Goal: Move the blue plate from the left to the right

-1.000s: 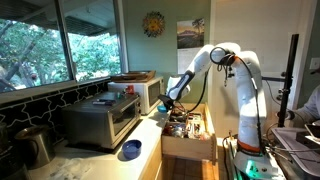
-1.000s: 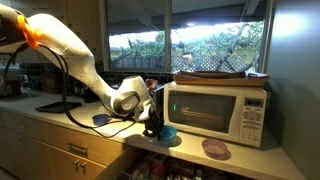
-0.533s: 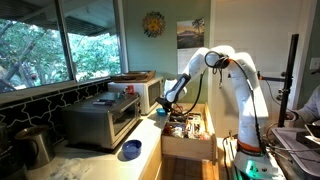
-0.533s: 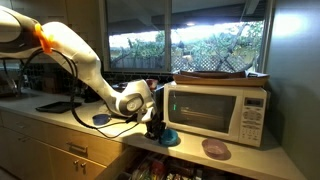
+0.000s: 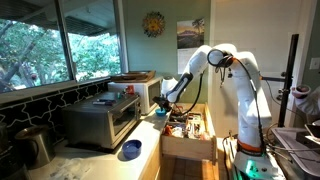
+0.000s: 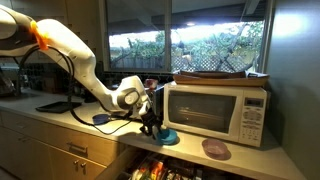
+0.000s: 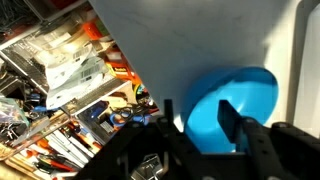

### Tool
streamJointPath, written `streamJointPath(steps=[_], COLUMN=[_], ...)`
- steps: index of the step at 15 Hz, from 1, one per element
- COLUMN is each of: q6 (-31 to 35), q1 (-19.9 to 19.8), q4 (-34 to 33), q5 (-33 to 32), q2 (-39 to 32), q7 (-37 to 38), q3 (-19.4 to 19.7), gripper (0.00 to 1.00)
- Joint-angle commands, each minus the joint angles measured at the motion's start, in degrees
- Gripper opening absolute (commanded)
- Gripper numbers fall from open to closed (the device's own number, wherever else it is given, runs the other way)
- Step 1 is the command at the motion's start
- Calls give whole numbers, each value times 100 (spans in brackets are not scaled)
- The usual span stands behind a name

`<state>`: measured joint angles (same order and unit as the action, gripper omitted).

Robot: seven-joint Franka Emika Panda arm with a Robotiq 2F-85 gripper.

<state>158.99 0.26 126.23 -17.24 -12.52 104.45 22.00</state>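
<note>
Wrist view, lower right of frame: blue plate, flat on pale grey countertop, close to counter edge. At bottom edge: gripper, fingers about half open, nothing pinched btwn them. Straddles plate's left rim, w/ one finger over the blue surface and the other just off the rim. Can't tell if touching plate. Left half of frame: open drawer below counter level, crammed w/ tools and packets (too cluttered to name one by one).

In an exterior view, mid-frame: gripper at plate's left rim. Plate on counter just in front of white microwave, near its left corner. From upper left: white arm w/ orange band, arching down to gripper. Further left on same counter: darker blue bowl, well apart from plate. Lower right, in front of microwave: purplish dish.

In an exterior view, right of centre: arm, rising then bending down to gripper at mid-frame, beside microwave. Can make out blue plate at gripper here. Left of centre: toaster oven, w/ blue bowl in front of it at lower centre. Below gripper: open drawer, contents showing.
</note>
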Motion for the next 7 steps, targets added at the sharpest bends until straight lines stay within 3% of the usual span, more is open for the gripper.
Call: streamJointPath(steps=[1, 2, 3, 6, 7], q6=[-307, -362, -406, -613, -431], q1=[-53, -228, -275, -426, -663], q4=[991, 1257, 1524, 2341, 1634], q5=[-333, 77, 104, 355, 270], q2=[1375, 1671, 1993, 2967, 2138], q7=[-325, -1065, -1332, -2336, -1840], q3=[-183, -471, -573, -980, -1127], gripper=[81, 88, 97, 100, 100])
